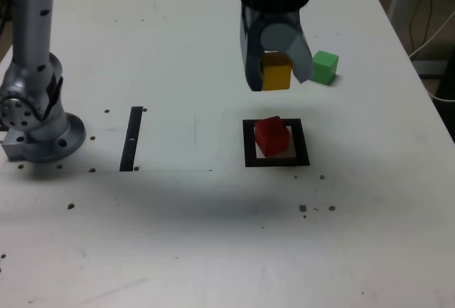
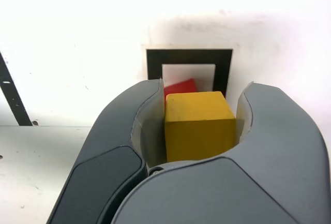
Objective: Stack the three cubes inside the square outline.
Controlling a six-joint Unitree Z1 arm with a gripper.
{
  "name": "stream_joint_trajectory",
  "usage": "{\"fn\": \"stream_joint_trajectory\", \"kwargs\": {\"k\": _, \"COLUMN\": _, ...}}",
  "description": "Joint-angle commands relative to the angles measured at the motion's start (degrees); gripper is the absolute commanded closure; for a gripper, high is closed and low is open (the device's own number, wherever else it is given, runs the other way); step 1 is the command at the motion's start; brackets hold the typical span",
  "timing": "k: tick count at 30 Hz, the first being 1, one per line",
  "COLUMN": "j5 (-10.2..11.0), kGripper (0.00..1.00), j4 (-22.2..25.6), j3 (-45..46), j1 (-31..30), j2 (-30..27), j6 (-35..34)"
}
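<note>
White table point(image 1: 213, 251) filling most of the exterior view, matte, flecked with small dark specks and screw holes; beyond its far right corner, a strip of floor with cables. Arm base point(image 1: 35, 123) bolted at the exterior view's left, well apart from the work area. Thin black strip point(image 1: 131, 139) between base and outline, unrelated to the stacking target. Gripper point(image 1: 277, 73) held raised above the table, over the outline, clamped on the yellow cube point(image 1: 276, 73); in the wrist view both inner pads pressed flat on opposite cube faces point(image 2: 199, 125), presumably for a square, level release. Outline point(image 1: 248, 144) beneath the gripper, framing the red cube point(image 1: 271, 135), seated slightly rotated inside as the stack's bottom layer. Green cube point(image 1: 325, 67) loose on the table, just right of the gripper in the exterior view, probably reserved for the top layer. Carry height apparently chosen to clear the red cube.
</note>
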Motion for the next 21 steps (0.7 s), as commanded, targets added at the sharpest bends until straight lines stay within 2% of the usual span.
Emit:
{"fn": "stream_joint_trajectory", "kwargs": {"k": 1, "j5": 0.9, "kGripper": 0.82, "j4": 0.9, "j3": -0.7, "j1": -1.1, "j2": 0.0, "j6": -1.0}}
{"fn": "stream_joint_trajectory", "kwargs": {"k": 6, "j5": 2.4, "kGripper": 0.82, "j4": 2.5, "j3": -2.7, "j1": -4.6, "j2": 0.5, "j6": -4.1}}
{"fn": "stream_joint_trajectory", "kwargs": {"k": 16, "j5": 1.3, "kGripper": 0.82, "j4": 0.8, "j3": 0.6, "j1": -6.4, "j2": 2.0, "j6": -6.5}}
{"fn": "stream_joint_trajectory", "kwargs": {"k": 21, "j5": 0.8, "kGripper": 0.81, "j4": -1.8, "j3": 2.7, "j1": -6.6, "j2": 1.9, "j6": -9.2}}
